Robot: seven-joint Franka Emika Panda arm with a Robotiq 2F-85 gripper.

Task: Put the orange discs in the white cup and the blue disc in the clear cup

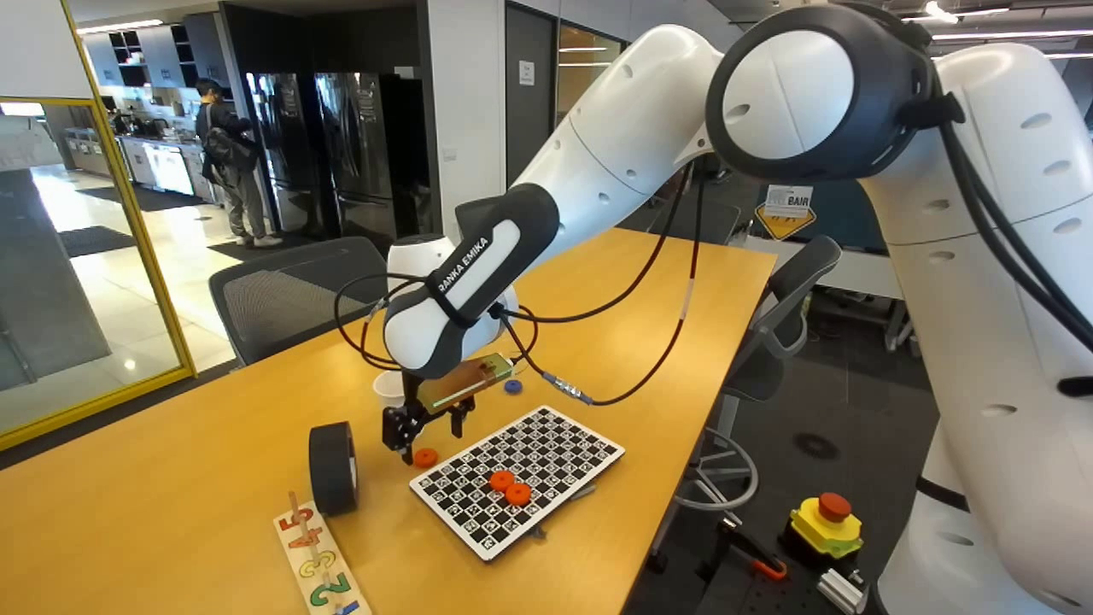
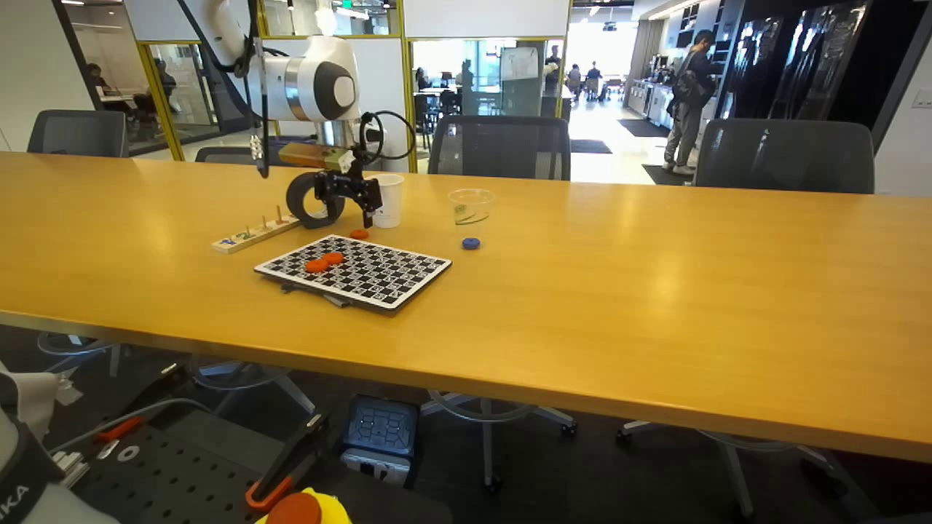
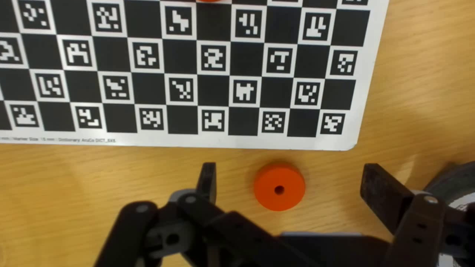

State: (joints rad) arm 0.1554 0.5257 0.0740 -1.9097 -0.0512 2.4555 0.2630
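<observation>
A smooth, yellow-brown, wood-grained surface spreads across both exterior views. In my wrist view, below and right of centre, an orange disc lies flat on it, round and matte with a small dark hole in its middle. It sits just beside a thin board checked in black squares and white-framed codes. In an exterior view, low and near the centre, I see two more orange discs on that board. In an exterior view, left of centre, the opaque white cup stands upright and tapered; right of it is the thin, see-through clear cup, with the round blue disc just in front. A thick black roll stands on its curved side at lower left, near a pale wooden strip with painted numbers and pegs.

My glossy white arm arches from the right edge to left of centre. Its black hand points down, fingers spread wide either side of the single orange disc, touching neither edge.
</observation>
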